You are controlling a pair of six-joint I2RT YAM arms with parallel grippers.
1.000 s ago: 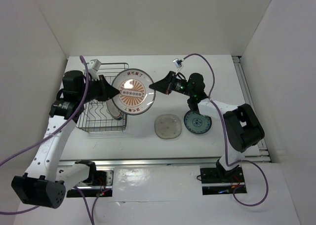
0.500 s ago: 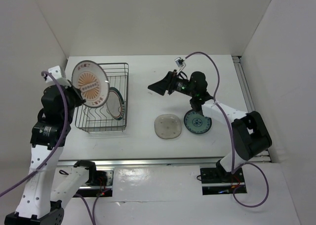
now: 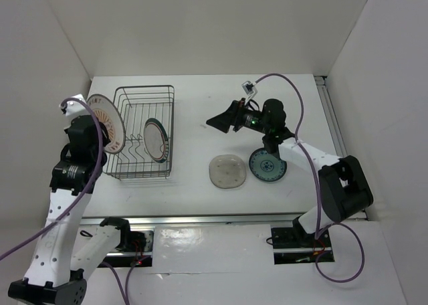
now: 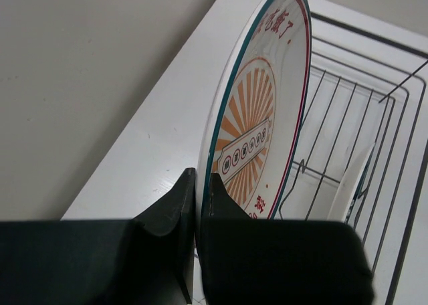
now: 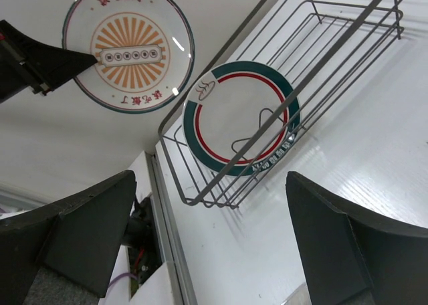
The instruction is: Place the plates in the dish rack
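Sunburst plate (image 4: pixel 257 131), rim nipped in L pincer (image 4: pixel 200 184), at rack (image 3: pixel 144 87) left side

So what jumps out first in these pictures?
The left pincer grips an orange sunburst plate upright on its edge, by the left edge of the wire dish rack. Inside the rack stands a plate with a red and green rim; a beige plate and a blue plate lie flat on the table near the open right pincer.

- white sunburst plate (image 3: pixel 107 123): orange centre, on edge, rim clamped in left jaws, just outside dish rack (image 3: pixel 144 87), left side.
- red-banded plate (image 3: pixel 156 140): upright inside rack.
- beige plate (image 3: pixel 228 170), teal plate (image 3: pixel 267 165): flat on counter (image 3: pixel 200 97), side by side.
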